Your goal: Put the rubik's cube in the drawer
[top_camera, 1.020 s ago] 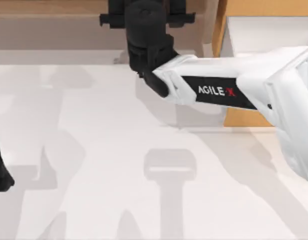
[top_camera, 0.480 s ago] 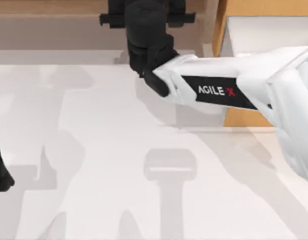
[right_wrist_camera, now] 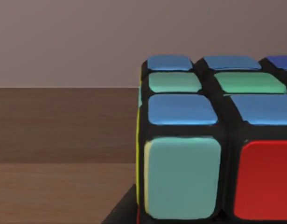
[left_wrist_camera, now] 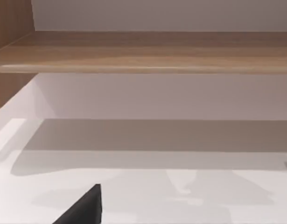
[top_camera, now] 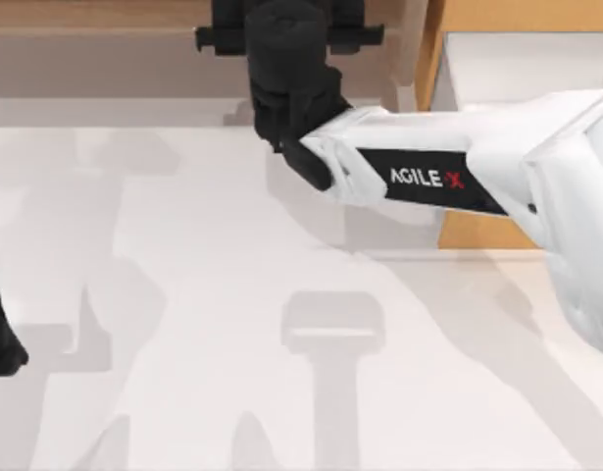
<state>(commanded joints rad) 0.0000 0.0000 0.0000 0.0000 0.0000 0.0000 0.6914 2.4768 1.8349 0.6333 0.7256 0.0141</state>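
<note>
Right hand (top_camera: pixel 286 39) sits at the far edge of the surface, up against the long brown wooden shelf (top_camera: pixel 95 15), its black wrist hiding the fingers from above. In the right wrist view the small black-gridded rubik's cube (right_wrist_camera: pixel 213 140) with blue, green, pale teal and red stickers looms very near the camera, with a dark finger edge just below it. That suggests the hand is pinching the cube, though I cannot tell this for certain, since neither finger's contact with it is visible.

As I judge it, the pick-up is done or nearly so, and the carry and the drop are left. The light orange-brown wooden drawer (top_camera: pixel 477 15) with its white inside stands pulled out at the top view's far right, just beside the hand, partly crossed by the white forearm. No cube lies in the part of it that is visible.

Room to move is tight in one direction — the shelf front runs right behind the hand, so lifting before swinging looks wise. Toward the drawer, its orange-brown side wall must be cleared from above. The white surface (top_camera: pixel 183 294) toward the near side is open.

Left hand (top_camera: pixel 2 339) is parked at the left edge — well apart.
</note>
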